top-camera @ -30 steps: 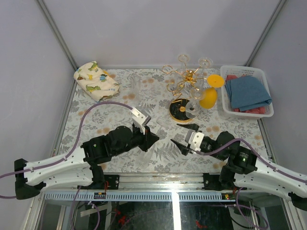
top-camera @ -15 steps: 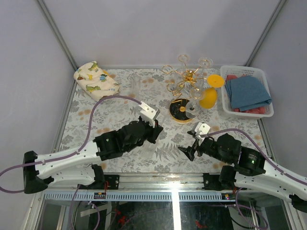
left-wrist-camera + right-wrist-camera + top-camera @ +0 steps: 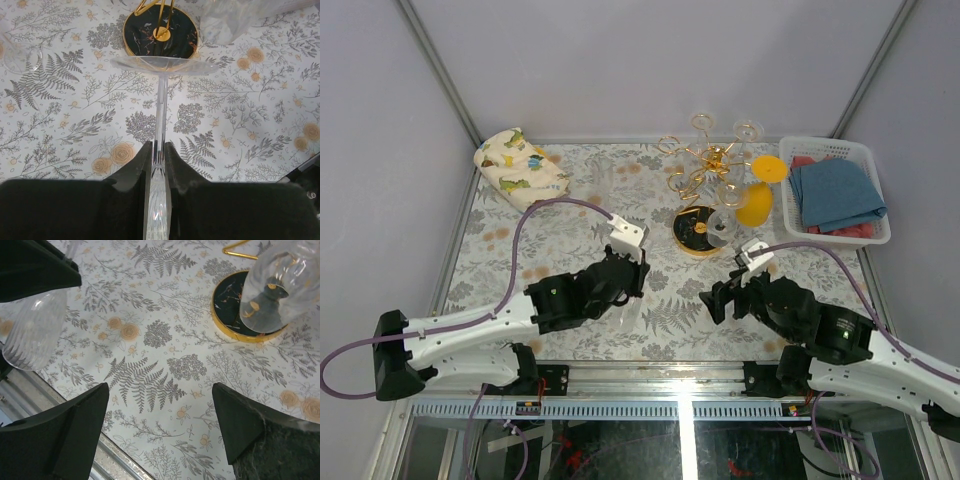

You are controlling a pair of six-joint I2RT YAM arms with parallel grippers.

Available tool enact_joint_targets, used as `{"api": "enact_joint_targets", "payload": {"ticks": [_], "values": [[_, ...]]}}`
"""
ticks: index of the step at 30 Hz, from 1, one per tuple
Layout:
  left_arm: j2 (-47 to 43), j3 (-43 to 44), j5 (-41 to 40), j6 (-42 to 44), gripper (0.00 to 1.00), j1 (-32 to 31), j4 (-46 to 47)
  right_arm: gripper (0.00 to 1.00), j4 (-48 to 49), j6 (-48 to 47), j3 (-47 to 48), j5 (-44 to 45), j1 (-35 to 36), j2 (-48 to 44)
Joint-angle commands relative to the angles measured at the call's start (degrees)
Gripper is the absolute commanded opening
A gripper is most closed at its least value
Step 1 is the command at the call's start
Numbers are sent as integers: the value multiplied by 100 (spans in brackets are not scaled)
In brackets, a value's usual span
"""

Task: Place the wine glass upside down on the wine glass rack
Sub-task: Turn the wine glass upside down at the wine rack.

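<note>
Stem of wine glass is clamped in left hand, now brought forward to just near of wine glass rack. Empty right hand is held wide open. Hanging is judged next.

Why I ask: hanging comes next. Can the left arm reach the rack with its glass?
Probably yes: the left gripper holds the glass by its stem, and only open table lies between it and the rack.

**Occluded and Cropped Items**

Left wrist view: the bowl of the wine glass is mostly hidden between the fingers of the left gripper and runs off the bottom edge. The crown of the wine glass rack is cut off at the top edge.

Right wrist view: a hanging clear glass covers part of the rack's base.

Top view: the wine glass is too faint to trace.
</note>
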Motion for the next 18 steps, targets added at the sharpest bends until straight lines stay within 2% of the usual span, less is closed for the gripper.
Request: {"api": "enact_joint_targets", "payload": {"ticks": [1,6,10,13,15,18], "values": [[-119,-48,102,-93,0,31,281,92,-83,520,255,429,-4,296],[-166,-6,351,-105,0,27,125,92,351,423,329,-883,-388,1049],[-403,-107,847,131,0,35,209,92,1041,526,-27,-2662,-1763,939],[-723,-354,850,145,0,34,481,92,1235,568,-139,-3605,-2647,545],[-933,-551,746,145,0,52,664,93,1265,545,-141,-3822,-2845,230],[-1162,-788,633,153,0,141,880,94,1210,604,-173,-3476,-2858,-343]]}}
